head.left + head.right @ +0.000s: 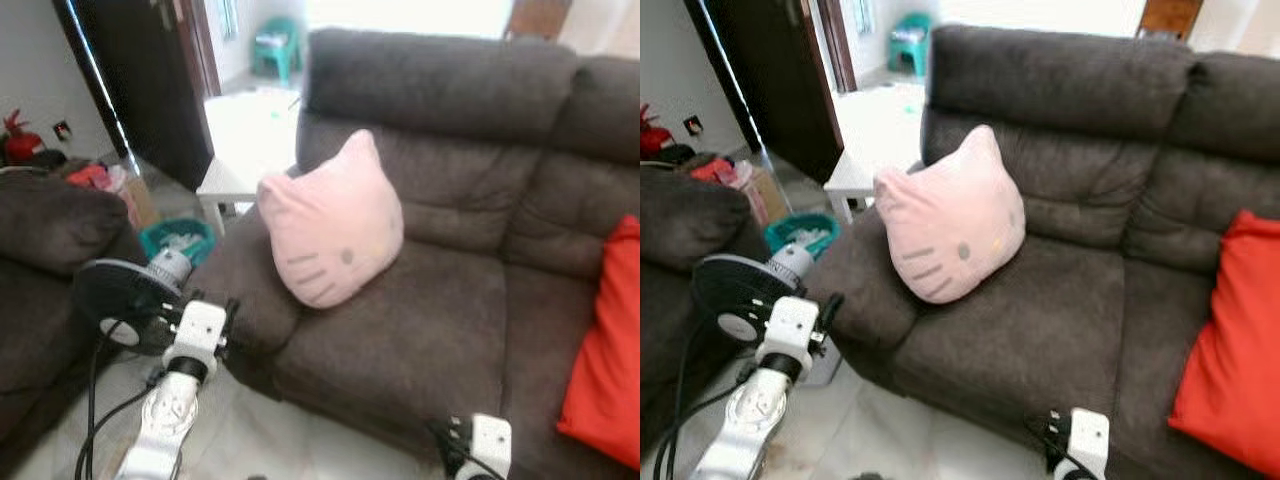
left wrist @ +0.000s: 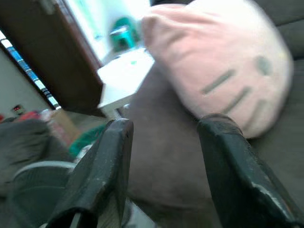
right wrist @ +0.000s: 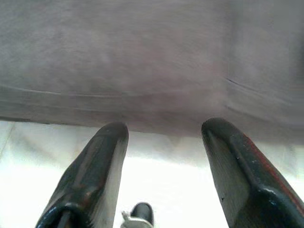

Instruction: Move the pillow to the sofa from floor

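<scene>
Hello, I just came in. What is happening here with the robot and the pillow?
The pink pillow sits on the sofa, leaning against the backrest near the armrest, so it is already off the floor. Neither gripper holds anything. The left gripper is open and points at the pillow from in front of the armrest, not touching it. The right gripper is open too, low by the sofa's front edge. A red cushion lies at the sofa's other end.

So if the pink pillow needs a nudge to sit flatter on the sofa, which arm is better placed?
Left, probably. The left gripper is open beside the sofa armrest, with the pink pillow just beyond its fingers in its wrist view. The right gripper, also open, faces the sofa's front lower down.
</scene>
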Controlling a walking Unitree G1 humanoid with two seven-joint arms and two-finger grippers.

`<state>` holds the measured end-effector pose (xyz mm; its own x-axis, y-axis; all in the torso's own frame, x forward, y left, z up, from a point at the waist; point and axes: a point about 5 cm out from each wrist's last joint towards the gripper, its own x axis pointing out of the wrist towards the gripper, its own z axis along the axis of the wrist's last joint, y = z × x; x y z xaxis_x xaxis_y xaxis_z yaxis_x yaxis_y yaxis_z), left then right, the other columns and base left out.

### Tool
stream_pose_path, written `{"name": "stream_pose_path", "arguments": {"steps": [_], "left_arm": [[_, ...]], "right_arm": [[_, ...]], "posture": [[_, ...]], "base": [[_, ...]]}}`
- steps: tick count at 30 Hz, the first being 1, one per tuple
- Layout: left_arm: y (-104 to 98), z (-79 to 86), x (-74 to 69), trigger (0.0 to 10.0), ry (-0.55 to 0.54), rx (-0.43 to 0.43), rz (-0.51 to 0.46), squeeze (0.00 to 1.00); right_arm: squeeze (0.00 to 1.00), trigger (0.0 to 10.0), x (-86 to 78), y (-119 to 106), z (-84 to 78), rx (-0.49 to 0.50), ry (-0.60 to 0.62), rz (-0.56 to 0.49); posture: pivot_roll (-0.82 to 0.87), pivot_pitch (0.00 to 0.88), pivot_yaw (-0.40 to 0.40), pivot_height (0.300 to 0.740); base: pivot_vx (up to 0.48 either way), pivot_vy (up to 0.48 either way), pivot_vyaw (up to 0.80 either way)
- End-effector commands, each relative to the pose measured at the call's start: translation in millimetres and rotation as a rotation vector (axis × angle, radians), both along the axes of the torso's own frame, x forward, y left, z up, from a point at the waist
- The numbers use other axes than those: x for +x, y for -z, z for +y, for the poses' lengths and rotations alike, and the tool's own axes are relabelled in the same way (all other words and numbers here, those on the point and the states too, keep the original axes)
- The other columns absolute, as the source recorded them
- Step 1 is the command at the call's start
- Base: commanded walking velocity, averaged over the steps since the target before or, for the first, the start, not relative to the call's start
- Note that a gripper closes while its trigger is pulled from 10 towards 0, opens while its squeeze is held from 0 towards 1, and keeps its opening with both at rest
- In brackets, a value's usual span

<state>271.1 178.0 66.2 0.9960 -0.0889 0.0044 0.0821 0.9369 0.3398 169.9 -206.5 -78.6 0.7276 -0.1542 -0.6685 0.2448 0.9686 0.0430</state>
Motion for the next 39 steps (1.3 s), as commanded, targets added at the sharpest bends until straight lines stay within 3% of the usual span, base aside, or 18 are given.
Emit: {"name": "stream_pose_path", "arguments": {"steps": [1, 8, 13, 14, 16, 18, 19, 22, 25, 30, 39], "left_arm": [[0.7, 3.8, 1.4, 10.0, 0.000, 0.005, 0.009, 0.00], [22.2, 10.4, 3.1, 10.0, -0.018, -0.007, 0.111, 0.00], [55.3, 20.4, -4.7, 10.0, -0.060, -0.046, 0.300, 0.00], [69.5, 25.4, -11.8, 10.0, -0.072, -0.064, 0.395, 0.00], [76.1, 28.4, -15.9, 10.0, -0.079, -0.064, 0.437, 0.00], [100.9, 44.2, -39.3, 10.0, -0.144, -0.034, 0.590, 0.00], [100.9, 44.2, -39.3, 10.0, -0.144, -0.034, 0.590, 0.00], [121.0, 50.7, -63.9, 10.0, -0.185, -0.014, 0.720, 0.00], [131.7, 51.9, -79.5, 10.0, -0.209, -0.017, 0.794, 0.00], [141.3, 50.0, -92.2, 10.0, -0.226, -0.013, 0.873, 0.00], [139.4, 47.1, -84.8, 10.0, -0.214, -0.016, 0.877, 0.00]], "right_arm": [[0.00, 10.0, 3.1, -0.8, 3.0, 0.010, 0.003, -0.007], [0.00, 10.0, 4.1, -1.4, 1.9, 0.012, 0.003, -0.010], [0.00, 10.0, 4.3, -1.4, 1.5, 0.016, -0.002, -0.007], [0.00, 10.0, 4.0, -0.9, 1.6, 0.016, -0.004, 0.001], [0.00, 10.0, 3.9, -0.6, 1.7, 0.018, -0.006, 0.006], [0.00, 10.0, 2.9, 1.1, 1.9, 0.019, -0.016, 0.035], [0.00, 10.0, 2.9, 1.1, 1.9, 0.019, -0.016, 0.035], [0.00, 10.0, 1.9, 2.4, 2.5, 0.020, -0.015, 0.055], [0.00, 10.0, 1.4, 3.0, 3.2, 0.021, -0.010, 0.062], [0.00, 10.0, 1.0, 3.6, 4.3, 0.024, -0.002, 0.069], [0.00, 10.0, 0.8, 4.5, 6.7, 0.039, -0.017, 0.080]], "posture": [[0.10, 0.018, -0.032, 0.740], [0.09, 0.021, -0.039, 0.740], [0.09, 0.020, -0.039, 0.740], [0.08, 0.018, -0.038, 0.740], [0.08, 0.016, -0.038, 0.740], [0.09, 0.015, -0.039, 0.740], [0.09, 0.015, -0.039, 0.740], [0.09, 0.010, -0.034, 0.740], [0.09, 0.010, -0.034, 0.740], [0.08, 0.004, -0.030, 0.740], [0.07, 0.000, -0.022, 0.740]], "base": [[-0.289, 0.000, 0.00], [-0.120, 0.000, 0.00], [0.000, 0.000, 0.00], [0.000, 0.000, 0.00], [0.000, 0.000, 0.00], [0.000, 0.000, 0.00], [0.000, 0.000, 0.00], [0.000, 0.000, 0.00], [0.000, 0.000, 0.00], [0.000, 0.000, 0.00], [0.000, 0.000, 0.00]]}}
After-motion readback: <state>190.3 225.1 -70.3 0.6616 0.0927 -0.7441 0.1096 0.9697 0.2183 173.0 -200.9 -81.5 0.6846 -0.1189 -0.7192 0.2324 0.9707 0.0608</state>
